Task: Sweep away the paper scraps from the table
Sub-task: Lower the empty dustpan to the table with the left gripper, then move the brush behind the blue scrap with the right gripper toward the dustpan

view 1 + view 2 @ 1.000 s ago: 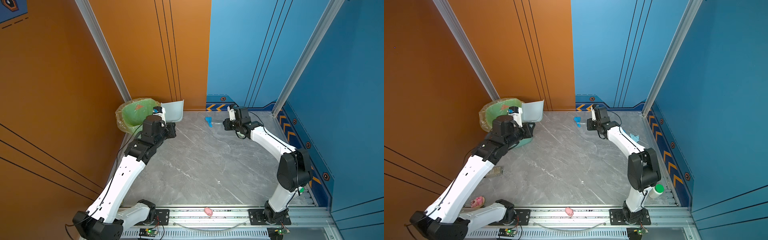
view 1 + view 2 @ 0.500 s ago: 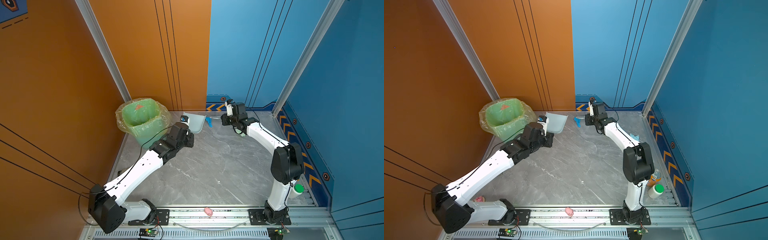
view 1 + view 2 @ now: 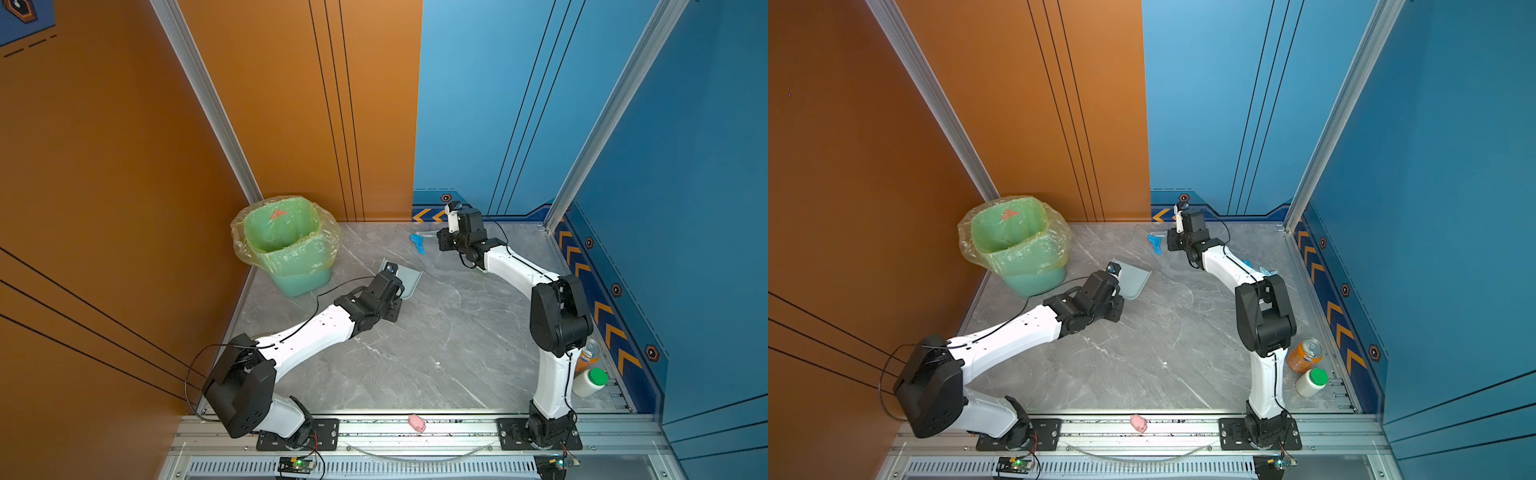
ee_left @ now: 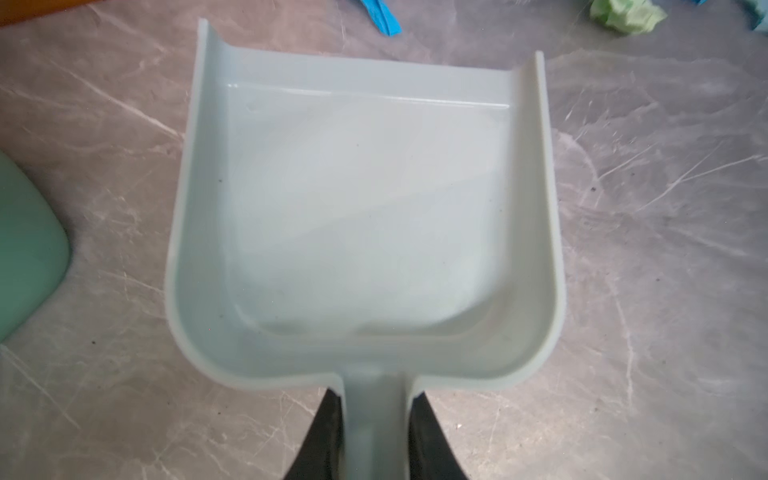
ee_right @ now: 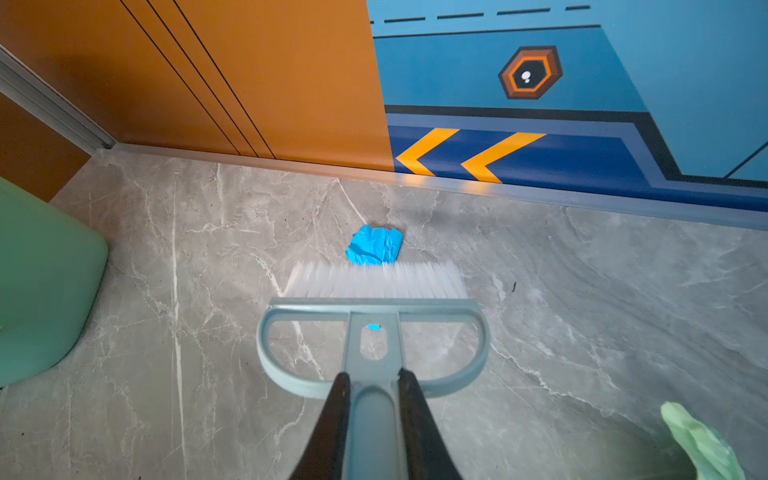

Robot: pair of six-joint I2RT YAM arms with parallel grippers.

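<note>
My left gripper is shut on the handle of the grey-blue dustpan, which is empty and sits low over the table just right of the bin. Near the back wall, my right gripper is shut on the handle of the brush. Its white bristles stand just short of a blue paper scrap, seen in both top views. A pale green scrap lies to the side of the brush. Light blue scraps show beside the right arm.
A green bin with a plastic liner stands at the back left, with an orange scrap inside. A pink pig toy rests on the front rail. An orange can and a white bottle stand at the right edge.
My left arm has swung the dustpan away from the bin, to the right and down to the table. The right gripper with the brush has stayed by the blue scrap.
</note>
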